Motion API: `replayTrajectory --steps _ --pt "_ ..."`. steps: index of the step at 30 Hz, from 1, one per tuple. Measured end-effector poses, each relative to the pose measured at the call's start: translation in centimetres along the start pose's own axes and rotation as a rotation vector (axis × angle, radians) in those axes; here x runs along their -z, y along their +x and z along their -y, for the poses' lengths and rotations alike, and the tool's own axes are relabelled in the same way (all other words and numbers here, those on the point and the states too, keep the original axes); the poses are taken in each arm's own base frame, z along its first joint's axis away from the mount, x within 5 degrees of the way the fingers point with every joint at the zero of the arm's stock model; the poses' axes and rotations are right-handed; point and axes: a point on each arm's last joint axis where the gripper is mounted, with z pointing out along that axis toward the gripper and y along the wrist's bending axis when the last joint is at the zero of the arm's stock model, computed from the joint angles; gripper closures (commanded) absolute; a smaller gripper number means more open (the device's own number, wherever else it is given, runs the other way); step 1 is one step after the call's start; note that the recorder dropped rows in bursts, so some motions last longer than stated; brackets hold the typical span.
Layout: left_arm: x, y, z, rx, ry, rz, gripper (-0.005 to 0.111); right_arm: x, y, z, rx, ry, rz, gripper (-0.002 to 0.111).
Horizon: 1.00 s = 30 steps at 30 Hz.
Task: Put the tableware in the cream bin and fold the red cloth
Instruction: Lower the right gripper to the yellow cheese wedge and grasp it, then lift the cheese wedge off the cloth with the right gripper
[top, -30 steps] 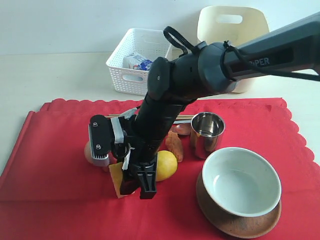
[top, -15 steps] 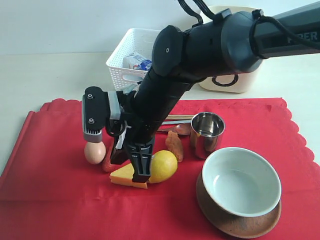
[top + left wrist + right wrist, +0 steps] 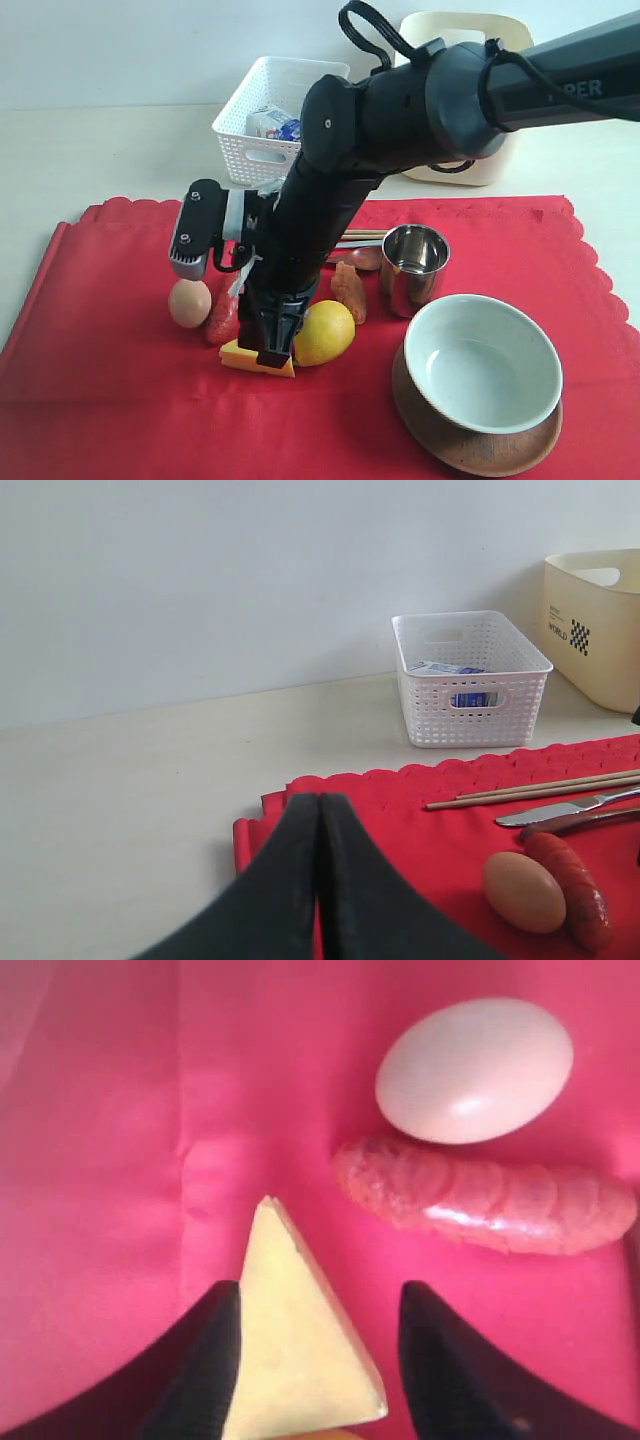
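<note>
A plain, matte off-white wall [image 3: 200,580] forms the backdrop. It meets a smooth, pale cream tabletop [image 3: 120,780] along a straight seam. Illumination is even and diffuse.

Bright, even, diffuse; soft faint shadows beneath bowl [image 3: 482,362]; glints on steel cup [image 3: 415,262]; right wrist view washed pink, slightly soft.

Shiny steel cup [image 3: 414,262], matt red cloth [image 3: 100,330]

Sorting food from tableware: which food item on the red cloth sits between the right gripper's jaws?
The yellow cheese wedge; the pale egg and reddish sausage lie beyond the jaws.
</note>
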Motion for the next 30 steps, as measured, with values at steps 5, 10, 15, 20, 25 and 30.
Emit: replayTrajectory --steps 5,10,15,20,25,30 --pt "0.0 0.0 0.0 0.000 0.000 0.000 0.106 -0.4 0.4 0.1 0.020 0.000 -0.040 0.044" --pt "0.0 0.0 0.0 0.000 0.000 0.000 0.106 -1.7 1.0 0.2 0.004 -0.024 -0.066 0.041" --pt "0.0 0.0 0.0 0.000 0.000 0.000 0.106 -3.4 1.8 0.4 0.001 -0.046 -0.104 0.047" --pt "0.0 0.0 0.0 0.000 0.000 0.000 0.106 -3.4 1.8 0.5 0.015 -0.029 -0.109 0.082" --pt "0.0 0.0 0.0 0.000 0.000 0.000 0.106 -3.4 1.8 0.6 0.015 -0.027 -0.108 0.104" --pt "0.0 0.0 0.0 0.000 0.000 0.000 0.106 -3.4 1.8 0.6 0.015 -0.027 -0.108 0.105"
